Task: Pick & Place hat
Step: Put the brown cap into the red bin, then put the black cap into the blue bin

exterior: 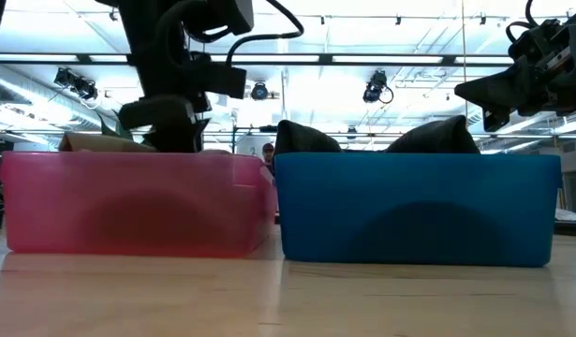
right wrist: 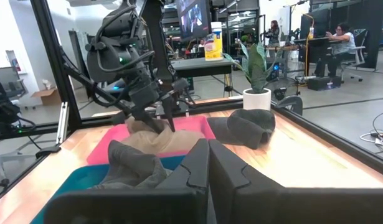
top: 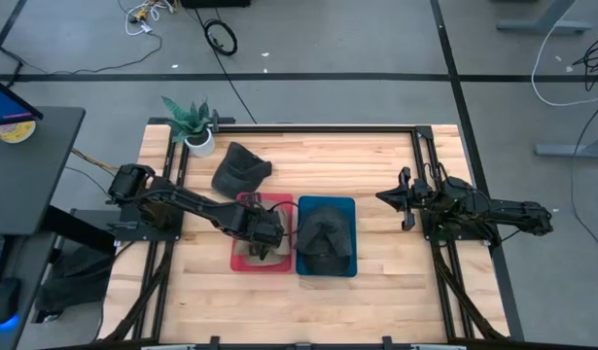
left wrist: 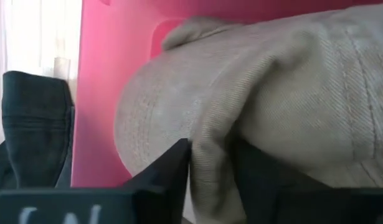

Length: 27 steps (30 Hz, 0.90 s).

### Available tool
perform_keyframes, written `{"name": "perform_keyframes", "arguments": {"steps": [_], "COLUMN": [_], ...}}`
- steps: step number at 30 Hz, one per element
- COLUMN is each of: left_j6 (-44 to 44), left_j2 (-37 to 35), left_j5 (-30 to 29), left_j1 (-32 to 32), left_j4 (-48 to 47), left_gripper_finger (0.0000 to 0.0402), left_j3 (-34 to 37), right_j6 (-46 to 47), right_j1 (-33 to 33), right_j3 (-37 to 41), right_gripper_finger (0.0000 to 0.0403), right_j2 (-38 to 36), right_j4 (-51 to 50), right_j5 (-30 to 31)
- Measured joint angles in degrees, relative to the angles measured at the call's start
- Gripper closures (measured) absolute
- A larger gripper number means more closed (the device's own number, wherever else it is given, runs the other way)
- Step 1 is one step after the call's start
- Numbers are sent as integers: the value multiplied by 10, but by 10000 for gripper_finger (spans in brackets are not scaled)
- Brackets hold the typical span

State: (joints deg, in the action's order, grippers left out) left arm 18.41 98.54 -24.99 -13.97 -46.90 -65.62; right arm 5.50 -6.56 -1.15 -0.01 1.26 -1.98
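Note:
A tan hat (top: pixel 263 255) lies in the pink bin (top: pixel 238 261), and my left gripper (top: pixel 266 236) reaches down into that bin, opening at the hat. In the left wrist view the tan hat (left wrist: pixel 291 93) fills the picture against the pink bin's wall (left wrist: pixel 110 74). A dark hat (top: pixel 325 236) sits in the blue bin (top: pixel 349 267). Another dark hat (top: pixel 239 170) rests on the table beyond the pink bin. My right gripper (top: pixel 391 197) hovers shut near the table's right side, touching nothing. My left gripper has a raised fold of the tan hat's cloth (left wrist: pixel 211 163) between its two fingers (left wrist: pixel 163 168). It comes from above, slanting down into the pink bin (right wrist: pixel 157 118). The hat's body still lies in the bin.
A potted plant (top: pixel 195 128) stands at the table's far left corner. Black frame rails (top: pixel 420 156) run along the table's far and right sides. Bare wood (top: pixel 376 170) lies between the bins and my right arm. In the low view both bins (exterior: pixel 138 201) (exterior: pixel 419 206) stand side by side.

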Motion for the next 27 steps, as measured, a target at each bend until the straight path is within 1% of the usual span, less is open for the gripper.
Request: {"name": "perform_keyframes", "arguments": {"steps": [3,7,11,16,22,25,27], "left_j6": [1,-2,-2,-7,34,31,7], "left_j2": [0,0,-4,-40,-126,-160,-176], "left_j5": [4,4,-7,-74,-95,-102,-107], "left_j1": [0,-1,-2,-31,-55,-55,-50], "left_j4": [-27,-39,-70,-115,-166,-182,-196], "left_gripper_finger": [240,198,175,173,183,181,180], "left_j3": [-20,-45,-75,-89,-89,-90,-90], "right_j6": [0,0,0,0,0,0,0], "right_j1": [0,0,0,0,0,0,0], "right_j3": [0,0,0,0,0,0,0], "right_gripper_finger": [394,394,394,394,394,394,394], "right_j2": [0,0,0,0,0,0,0], "right_j4": [0,0,0,0,0,0,0], "right_j5": [0,0,0,0,0,0,0]}}
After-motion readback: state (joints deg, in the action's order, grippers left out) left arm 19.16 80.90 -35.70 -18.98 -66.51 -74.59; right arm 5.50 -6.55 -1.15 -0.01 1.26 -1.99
